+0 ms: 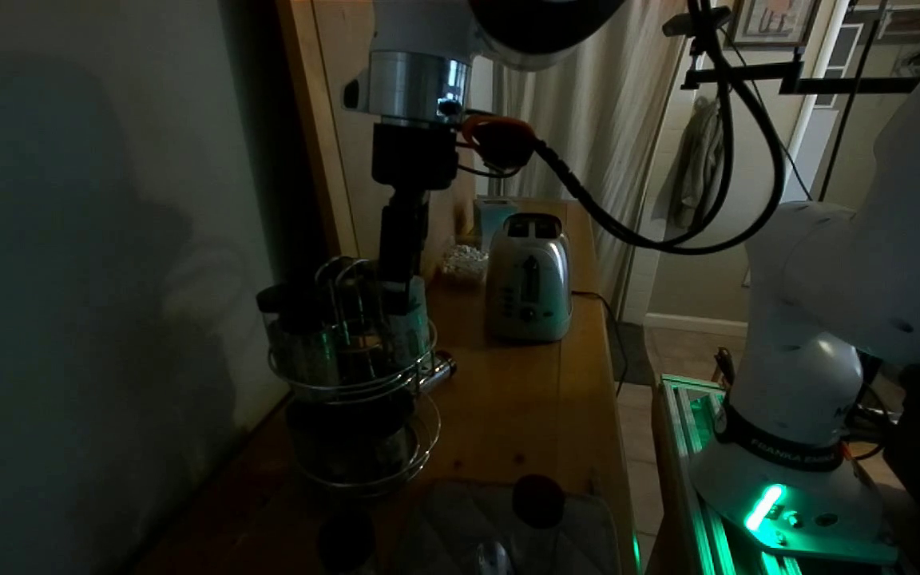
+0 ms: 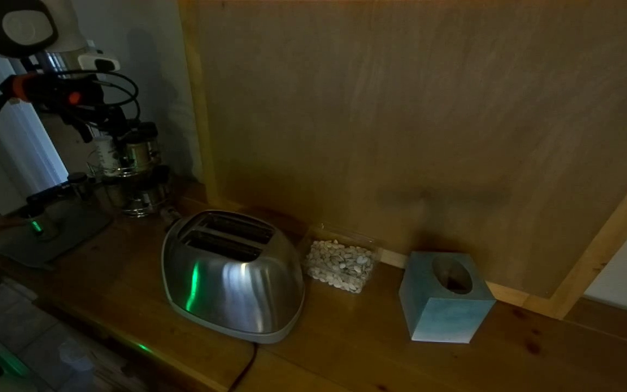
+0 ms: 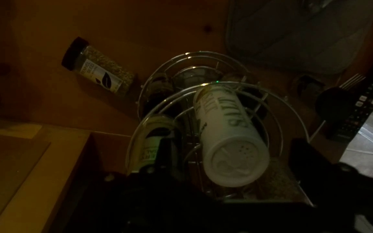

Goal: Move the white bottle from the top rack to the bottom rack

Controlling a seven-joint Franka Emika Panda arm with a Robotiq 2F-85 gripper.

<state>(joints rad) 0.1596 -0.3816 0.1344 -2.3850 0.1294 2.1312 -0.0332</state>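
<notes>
The white bottle, with printed lettering and a perforated lid, stands in the top rack of the wire stand. It also shows in both exterior views, at the stand's right side in the first and left side in the second. My gripper is open above the stand. Its dark fingers are on either side of the bottle's lid, with a gap visible on both sides in the wrist view. Below, the bottom rack shows its shiny ring and holds dark jars. Shadow hides much of the fingertips in the exterior views.
A spice jar shares the counter with the stand, lying on its side. Another jar sits in the upper tier by a finger. Nearby are a toaster, a quilted pad and a remote. A wall runs close behind the stand.
</notes>
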